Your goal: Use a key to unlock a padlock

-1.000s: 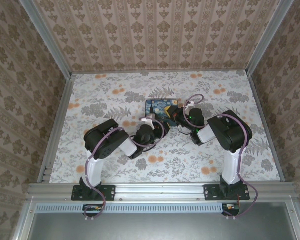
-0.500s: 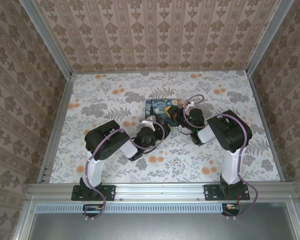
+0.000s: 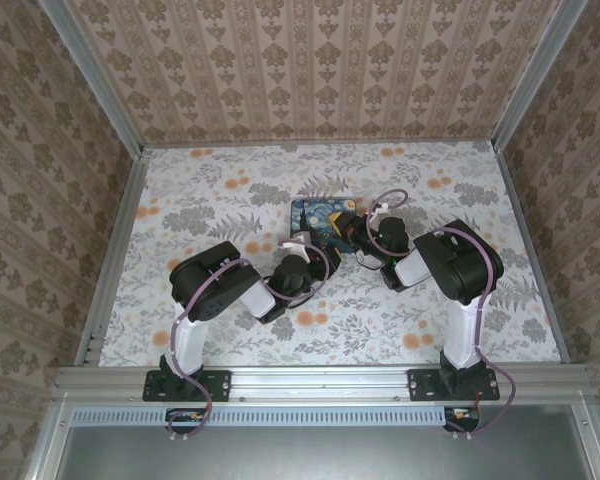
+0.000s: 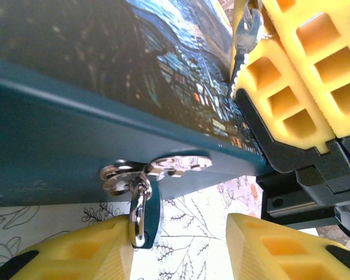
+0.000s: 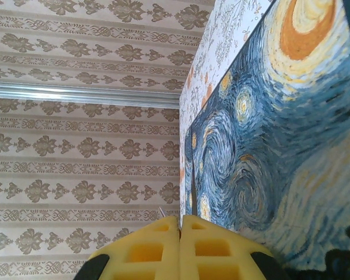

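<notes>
Two things could go wrong, we judge: our left gripper (image 4: 181,236) stands partly open, and the padlock (image 4: 150,220), hanging from the hasp (image 4: 163,166) on the box (image 4: 58,146), only rests against one finger, so it may swing away unless we clamp it. Further right, our right gripper (image 5: 179,224) is pinched tight on the key (image 4: 245,32), well apart from the padlock. A tilted key could jam or slip in our grip on entry.

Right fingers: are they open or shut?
Shut. In the right wrist view the yellow fingers meet without gap; the left wrist view shows a key pinched between them.
</notes>
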Motion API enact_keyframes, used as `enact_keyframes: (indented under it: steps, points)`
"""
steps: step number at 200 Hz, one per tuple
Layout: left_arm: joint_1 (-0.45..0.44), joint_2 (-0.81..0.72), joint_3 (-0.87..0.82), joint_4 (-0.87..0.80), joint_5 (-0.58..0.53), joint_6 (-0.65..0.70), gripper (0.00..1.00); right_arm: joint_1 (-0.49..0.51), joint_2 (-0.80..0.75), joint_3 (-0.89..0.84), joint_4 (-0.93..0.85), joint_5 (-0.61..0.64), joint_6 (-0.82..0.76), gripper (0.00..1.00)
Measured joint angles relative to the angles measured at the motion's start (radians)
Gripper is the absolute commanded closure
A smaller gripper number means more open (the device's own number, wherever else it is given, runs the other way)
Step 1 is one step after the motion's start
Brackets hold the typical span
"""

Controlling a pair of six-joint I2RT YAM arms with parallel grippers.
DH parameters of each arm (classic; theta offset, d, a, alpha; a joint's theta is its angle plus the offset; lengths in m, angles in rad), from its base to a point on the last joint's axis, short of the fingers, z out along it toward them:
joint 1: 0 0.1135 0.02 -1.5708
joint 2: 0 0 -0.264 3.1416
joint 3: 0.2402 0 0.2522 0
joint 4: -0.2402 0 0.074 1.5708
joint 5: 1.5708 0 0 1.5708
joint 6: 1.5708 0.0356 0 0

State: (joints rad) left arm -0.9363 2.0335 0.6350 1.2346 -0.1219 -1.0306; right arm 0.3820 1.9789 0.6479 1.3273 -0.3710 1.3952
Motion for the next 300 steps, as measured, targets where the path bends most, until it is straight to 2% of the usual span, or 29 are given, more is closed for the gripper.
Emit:
enact_keyframes:
  steps: [55, 98, 156, 173, 215, 271, 300]
  points:
    - [0.001, 0.016, 0.012, 0.008, -0.015, -0.014, 0.55, 0.000, 0.003, 0.000, 0.003, 0.000, 0.000, 1.00]
    - [0.007, 0.060, 0.040, 0.047, -0.018, -0.018, 0.59, 0.000, 0.003, 0.000, 0.003, 0.000, 0.000, 1.00]
    - [0.010, 0.067, 0.041, 0.045, -0.025, -0.025, 0.70, -0.002, 0.005, 0.000, 0.008, 0.000, 0.000, 1.00]
    - [0.013, 0.068, 0.041, 0.041, -0.026, -0.027, 0.76, -0.002, 0.006, 0.000, 0.009, 0.000, 0.000, 1.00]
    - [0.017, 0.068, 0.040, 0.032, -0.025, -0.032, 0.81, -0.002, 0.006, 0.000, 0.010, 0.000, 0.000, 1.00]
    - [0.026, 0.064, 0.033, 0.053, -0.013, -0.059, 1.00, -0.006, 0.006, 0.000, 0.016, -0.001, 0.004, 1.00]
    - [0.038, 0.058, 0.025, 0.052, 0.008, -0.075, 1.00, -0.014, -0.004, -0.002, 0.006, -0.006, 0.012, 1.00]
